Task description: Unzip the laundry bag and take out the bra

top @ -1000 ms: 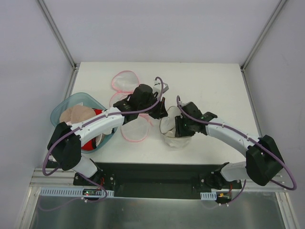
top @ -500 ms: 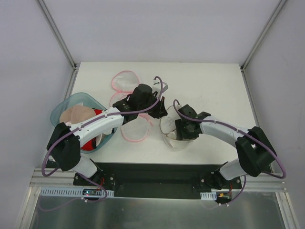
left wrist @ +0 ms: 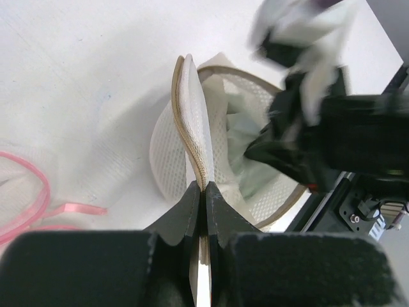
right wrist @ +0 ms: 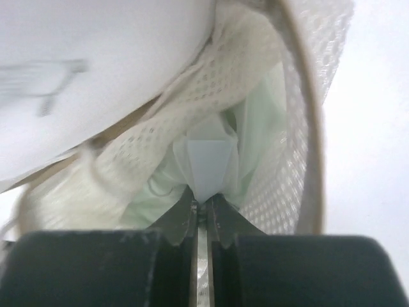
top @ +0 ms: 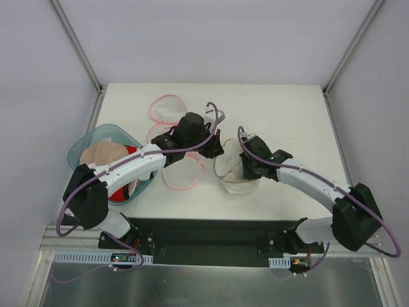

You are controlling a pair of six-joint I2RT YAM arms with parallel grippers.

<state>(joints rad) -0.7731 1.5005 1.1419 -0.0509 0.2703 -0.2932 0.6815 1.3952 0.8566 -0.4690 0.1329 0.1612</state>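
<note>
The cream mesh laundry bag (top: pixel 231 174) lies open in the middle of the table. My left gripper (left wrist: pixel 204 187) is shut on its upper tan-trimmed flap (left wrist: pixel 192 121) and holds it upright. My right gripper (right wrist: pixel 204 203) is inside the bag (right wrist: pixel 300 128), shut on a fold of the pale greenish-white bra (right wrist: pixel 208 163). In the left wrist view the bra (left wrist: pixel 246 137) shows inside the open bag beneath the right gripper's dark fingers (left wrist: pixel 281 153). In the top view the right gripper (top: pixel 248 167) sits over the bag's right side and the left gripper (top: pixel 214 148) at its upper left.
Pink-rimmed round mesh pouches lie at the back left (top: pixel 167 107) and near the centre (top: pixel 181 176). A blue-green bowl (top: pixel 89 142) at the left holds a peach-beige cloth (top: pixel 102 157) and a red item (top: pixel 131 151). Table's near edge lies just below the bag.
My right gripper has moved to the right a little within the bag and closed. The left gripper has stayed holding the flap.
</note>
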